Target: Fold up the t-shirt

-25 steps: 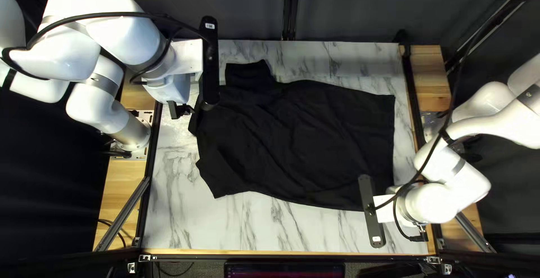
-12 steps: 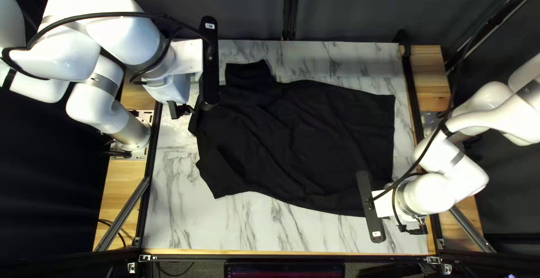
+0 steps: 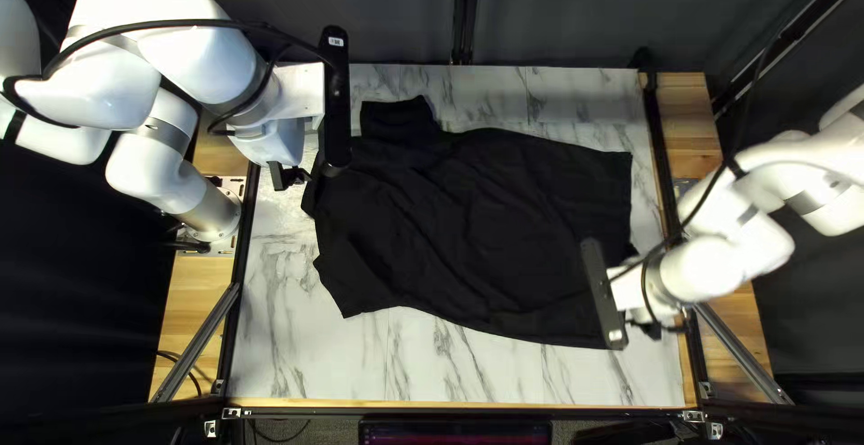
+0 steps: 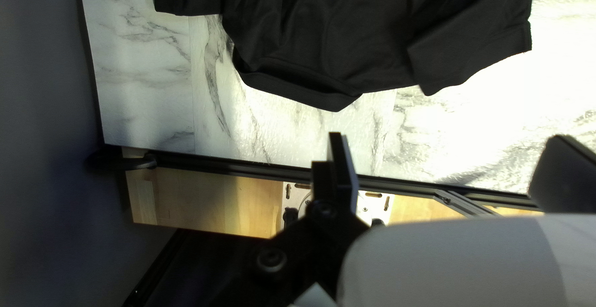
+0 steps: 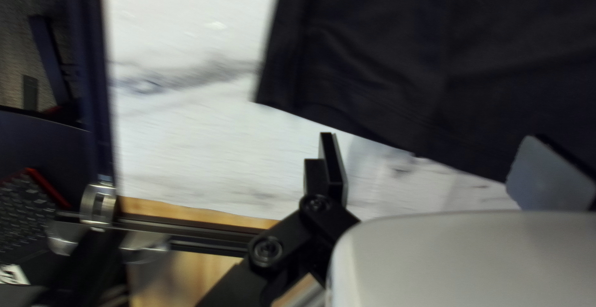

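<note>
Top left view: a black T-shirt [image 3: 486, 229] lies across the desk [image 3: 432, 364], long axis running left edge to right. Its hem [image 5: 372, 128] lies just ahead of my right claw [image 5: 434, 152], the nearer one, toward the desk's near right corner. Both claws are released, my left claw [image 4: 450, 152] off the collar [image 4: 292, 88]; arm hardware partly hides both ends from above.

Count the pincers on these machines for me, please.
2. The left pincer hangs open near the collar of the black shirt; the right pincer, also open, is by the shirt's hem.
</note>
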{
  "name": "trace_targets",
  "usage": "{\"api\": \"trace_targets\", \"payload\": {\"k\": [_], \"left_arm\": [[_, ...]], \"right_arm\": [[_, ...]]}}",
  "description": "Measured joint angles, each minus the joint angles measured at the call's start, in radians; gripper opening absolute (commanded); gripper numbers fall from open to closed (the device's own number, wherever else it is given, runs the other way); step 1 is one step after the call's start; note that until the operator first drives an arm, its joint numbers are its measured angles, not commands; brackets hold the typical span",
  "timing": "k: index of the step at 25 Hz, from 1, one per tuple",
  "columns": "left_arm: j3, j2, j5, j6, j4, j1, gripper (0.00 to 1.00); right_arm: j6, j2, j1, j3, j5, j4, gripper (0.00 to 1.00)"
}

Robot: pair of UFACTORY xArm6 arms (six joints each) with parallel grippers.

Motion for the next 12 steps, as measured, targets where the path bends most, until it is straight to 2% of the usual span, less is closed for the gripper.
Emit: {"api": "trace_targets", "payload": {"k": [5, 10, 12], "left_arm": [[0.000, 0.000, 0.000, 0.000, 0.000, 0.000, 1.00], [0.000, 0.000, 0.000, 0.000, 0.000, 0.000, 1.00], [0.000, 0.000, 0.000, 0.000, 0.000, 0.000, 1.00]], "right_arm": [[-0.149, -0.167, -0.201, 0.113, 0.058, -0.019, 1.00], [-0.337, -0.332, -0.493, 0.189, 0.145, -0.037, 1.00], [-0.391, -0.368, -0.568, 0.206, 0.171, -0.038, 1.00]]}}
